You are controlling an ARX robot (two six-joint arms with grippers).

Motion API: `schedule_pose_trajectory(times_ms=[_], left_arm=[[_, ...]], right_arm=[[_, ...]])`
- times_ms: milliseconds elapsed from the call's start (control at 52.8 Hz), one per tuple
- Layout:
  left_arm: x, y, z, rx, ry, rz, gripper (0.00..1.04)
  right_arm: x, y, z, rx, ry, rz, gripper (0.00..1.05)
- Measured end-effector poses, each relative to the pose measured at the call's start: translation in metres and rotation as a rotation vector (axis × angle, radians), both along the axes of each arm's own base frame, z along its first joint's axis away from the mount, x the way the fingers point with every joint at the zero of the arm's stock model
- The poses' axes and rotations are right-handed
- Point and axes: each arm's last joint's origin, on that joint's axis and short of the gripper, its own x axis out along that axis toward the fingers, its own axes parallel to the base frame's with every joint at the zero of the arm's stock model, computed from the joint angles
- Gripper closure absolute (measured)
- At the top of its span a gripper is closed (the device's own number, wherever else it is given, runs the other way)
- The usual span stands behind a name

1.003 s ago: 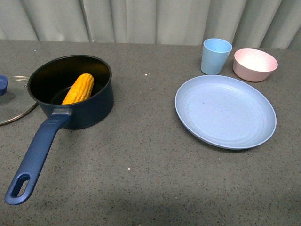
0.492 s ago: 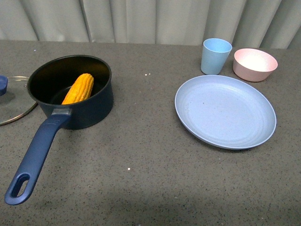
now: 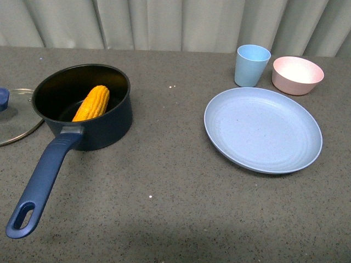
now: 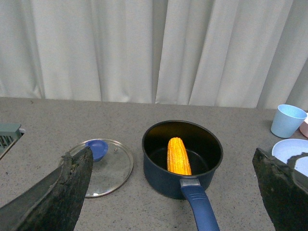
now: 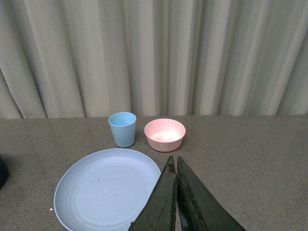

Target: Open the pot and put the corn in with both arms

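Observation:
The dark navy pot (image 3: 107, 126) stands open on the left of the grey table, its long handle (image 3: 41, 186) pointing toward me. The yellow-orange corn (image 3: 92, 103) lies inside it, leaning on the wall. The glass lid (image 3: 13, 123) with its blue knob (image 3: 3, 98) lies flat on the table left of the pot. Neither arm shows in the front view. In the left wrist view the pot (image 4: 163, 178), corn (image 4: 178, 156) and lid (image 4: 108, 171) lie ahead between my open left gripper (image 4: 171, 192) fingers. My right gripper (image 5: 175, 161) is shut and empty above the table beside the plate.
A light blue plate (image 3: 262, 129) lies on the right of the table. Behind it stand a light blue cup (image 3: 252, 66) and a pink bowl (image 3: 297, 75). A grey curtain hangs along the back edge. A grey object edge (image 4: 7, 137) shows in the left wrist view.

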Motion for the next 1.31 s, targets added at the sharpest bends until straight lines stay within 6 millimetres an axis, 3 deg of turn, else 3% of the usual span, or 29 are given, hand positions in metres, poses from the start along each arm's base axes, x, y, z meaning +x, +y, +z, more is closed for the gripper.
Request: schedule_pose_trajectory(times_ms=[435,1041,1306], left_arm=[[0.000,0.000,0.000,0.000,0.000,0.000,0.06],[0.000,0.000,0.000,0.000,0.000,0.000,0.06],[0.000,0.000,0.000,0.000,0.000,0.000,0.06]], right_arm=[[-0.011,0.000,-0.003,0.000,0.008,0.003,1.04],[-0.012,0.000,-0.003,0.000,0.006,0.003,0.07],[-0.012,0.000,-0.003,-0.001,0.006,0.003,0.09]])
